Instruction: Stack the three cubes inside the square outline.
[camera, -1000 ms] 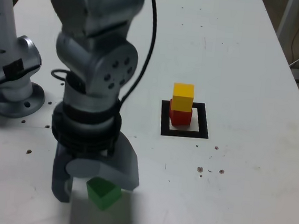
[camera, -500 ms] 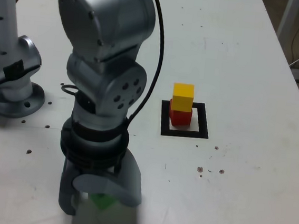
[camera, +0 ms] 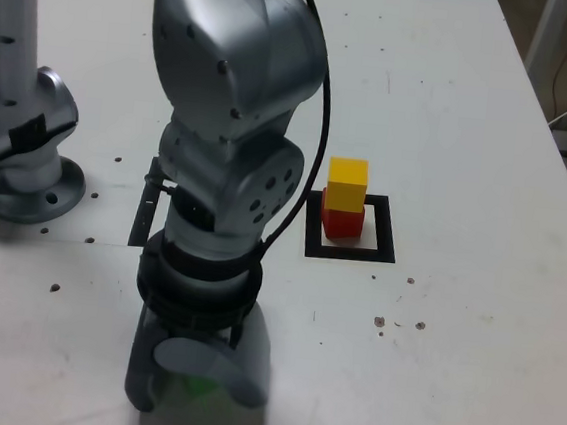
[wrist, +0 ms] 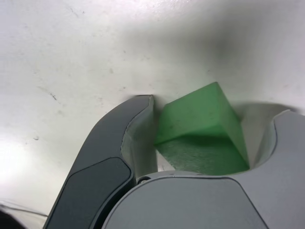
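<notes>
Compared with a second ago, the arm (camera: 224,157) has swung toward the exterior view's right and sunk lower over the near edge of the white table (camera: 471,140), so that its bulk now hides most of the green cube, which was plainly in sight before. Then, the green cube (camera: 192,385) showed clearly between the jaws; in the exterior view now only a faint green patch of it shows under the gripper (camera: 196,390), which reaches down to the tabletop. A thin black strip (camera: 144,202), covered earlier by the arm, now shows just at the exterior view's left of the wrist. Nothing has shifted at the square outline (camera: 352,227): the red cube (camera: 341,221) sits inside it with the yellow cube (camera: 347,185) on top, well apart from the gripper, toward the exterior view's right. A second arm's grey base (camera: 19,147) stands at the exterior view's left as before. In the wrist view the green cube (wrist: 205,131) sits between the two jaws of the gripper (wrist: 205,138), turned corner-on; the dark finger (wrist: 124,143) is at or very near one face, and the pale finger (wrist: 281,143) stands close at the other side with a sliver of table between. The jaws are partly drawn in around the cube, but whether they clamp it I cannot tell.
</notes>
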